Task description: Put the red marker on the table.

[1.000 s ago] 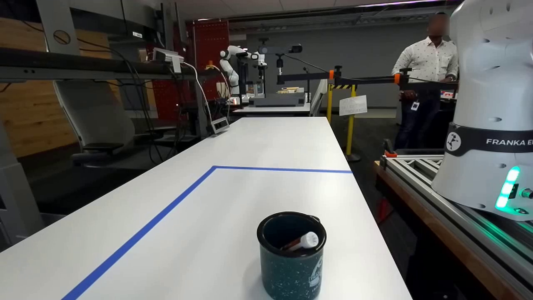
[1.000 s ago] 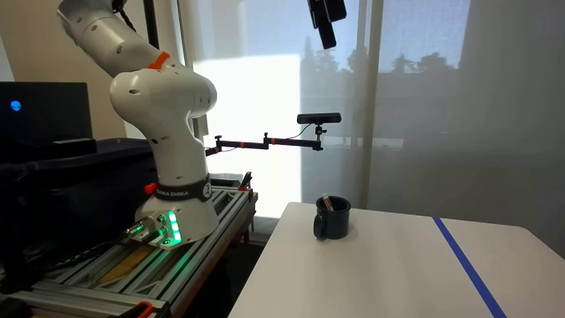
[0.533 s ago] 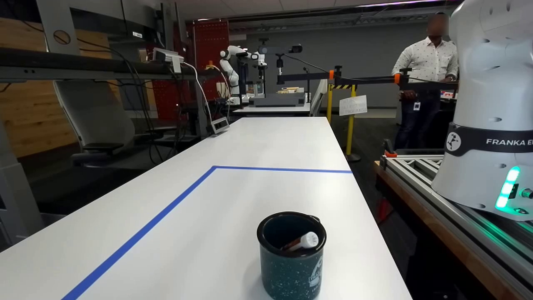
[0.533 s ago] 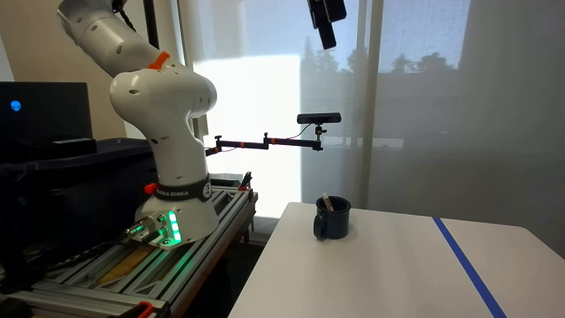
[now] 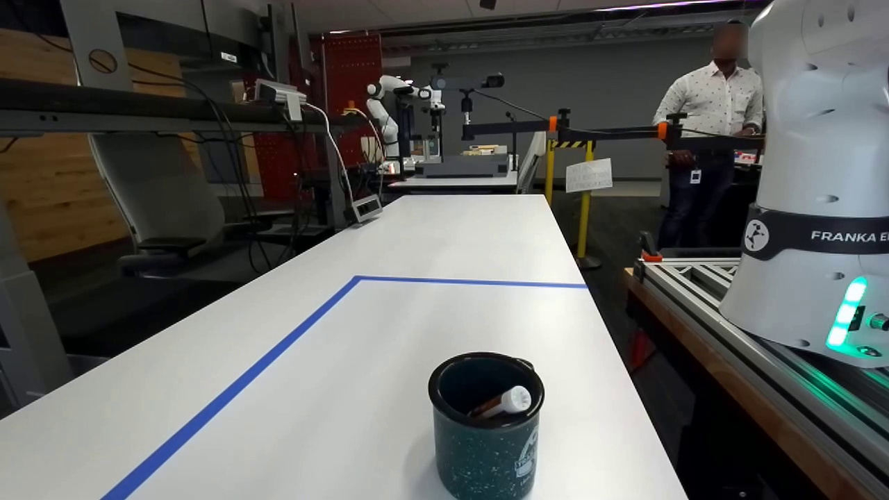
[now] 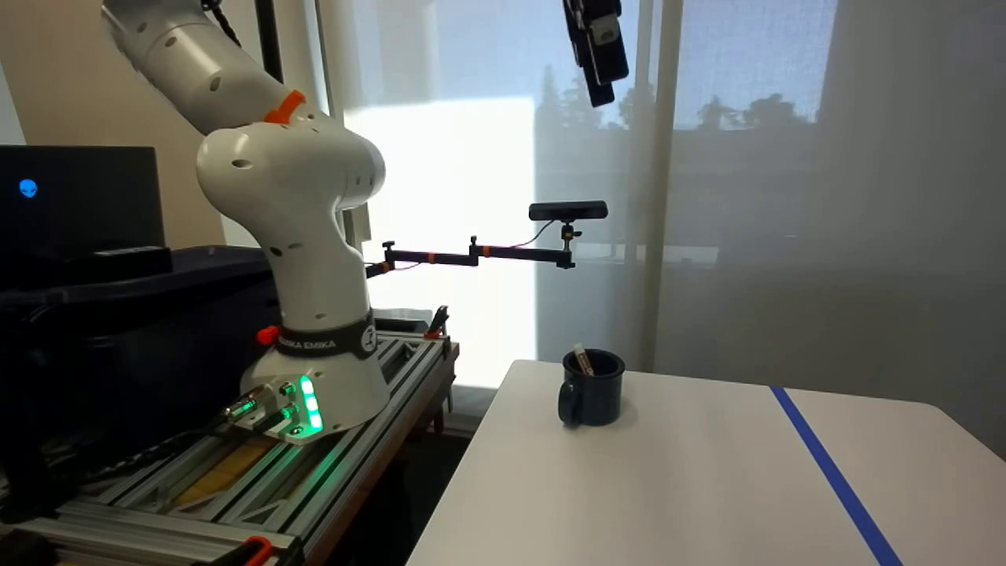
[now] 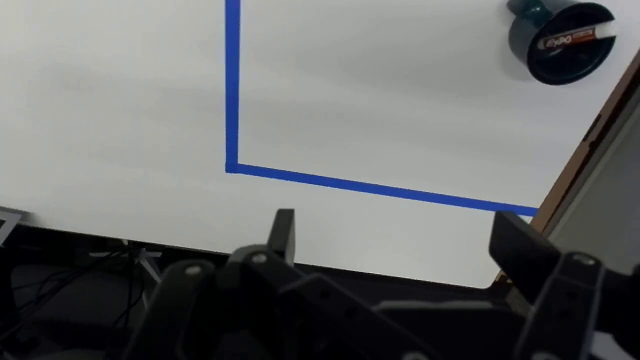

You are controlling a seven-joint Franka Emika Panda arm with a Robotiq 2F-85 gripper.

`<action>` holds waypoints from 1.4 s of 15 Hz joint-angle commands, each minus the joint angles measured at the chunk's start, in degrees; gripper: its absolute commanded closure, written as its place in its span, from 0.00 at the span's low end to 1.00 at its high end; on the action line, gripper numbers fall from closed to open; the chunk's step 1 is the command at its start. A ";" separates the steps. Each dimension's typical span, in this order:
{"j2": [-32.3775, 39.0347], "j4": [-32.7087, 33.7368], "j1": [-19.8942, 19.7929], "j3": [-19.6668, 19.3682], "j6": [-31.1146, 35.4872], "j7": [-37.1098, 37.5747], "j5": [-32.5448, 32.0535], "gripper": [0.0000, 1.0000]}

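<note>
The red marker with a white end leans inside the dark teal cup. It also shows in both exterior views, its end at the rim; its lower part is hidden inside the cup. The cup stands upright on the white table, which also shows in both exterior views. My gripper is open and empty, high above the table. In an exterior view it hangs well above the cup at the top edge.
Blue tape marks the table. The robot base stands on a metal-framed bench beside the table. A camera on a black arm sticks out behind the cup. A small grey device sits at the far table edge.
In an exterior view my gripper has moved down and a little to the right. A dark tip now shows at the top edge elsewhere. The cup and marker have not moved.
</note>
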 commanded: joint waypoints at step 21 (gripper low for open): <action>25.55 -3.04 1.32 -0.69 6.91 14.20 59.75 0.00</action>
